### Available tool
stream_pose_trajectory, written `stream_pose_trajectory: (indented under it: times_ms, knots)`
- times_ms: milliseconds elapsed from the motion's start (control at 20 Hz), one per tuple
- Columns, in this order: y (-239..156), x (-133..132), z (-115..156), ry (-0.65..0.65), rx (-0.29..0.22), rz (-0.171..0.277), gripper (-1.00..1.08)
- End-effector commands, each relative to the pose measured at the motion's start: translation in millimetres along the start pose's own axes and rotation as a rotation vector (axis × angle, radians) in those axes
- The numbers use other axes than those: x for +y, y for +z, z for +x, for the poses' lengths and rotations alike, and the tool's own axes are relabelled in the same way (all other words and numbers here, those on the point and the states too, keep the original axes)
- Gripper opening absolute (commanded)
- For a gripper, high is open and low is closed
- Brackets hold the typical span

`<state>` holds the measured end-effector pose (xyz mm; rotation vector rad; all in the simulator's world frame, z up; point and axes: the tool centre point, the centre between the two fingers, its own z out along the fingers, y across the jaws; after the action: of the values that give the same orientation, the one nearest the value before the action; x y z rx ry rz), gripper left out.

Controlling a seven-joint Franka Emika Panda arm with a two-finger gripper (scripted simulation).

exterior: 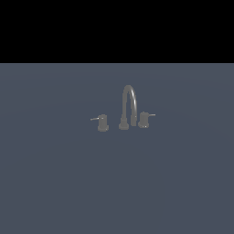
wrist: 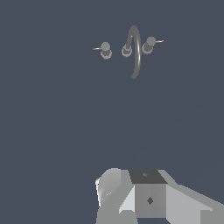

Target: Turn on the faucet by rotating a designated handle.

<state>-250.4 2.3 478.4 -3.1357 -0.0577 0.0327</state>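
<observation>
We find no readable text, label, brand, number or sign in either view. The small dull-grey metal faucet point(exterior: 128, 108) with its thin arched spout carries no markings that we can make out, and the plain slate-blue table point(exterior: 55, 183) is unmarked too.

Blue-grey desk point(exterior: 55, 183) carries the faucet point(exterior: 129, 107); its two knobs apparently stand directly on the surface, flanking the spout.
</observation>
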Motion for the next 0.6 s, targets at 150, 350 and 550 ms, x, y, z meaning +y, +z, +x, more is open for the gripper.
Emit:
stream_pose_trajectory:
  times_ms: [150, 350, 550]
  knots:
    - [0, 1, 7, 0.020, 0.001, 0.000, -1.00]
    - [2, 3, 21, 0.058, 0.001, 0.000, -1.00]
    - [4, 7, 40, 0.112, 0.002, 0.000, -1.00]
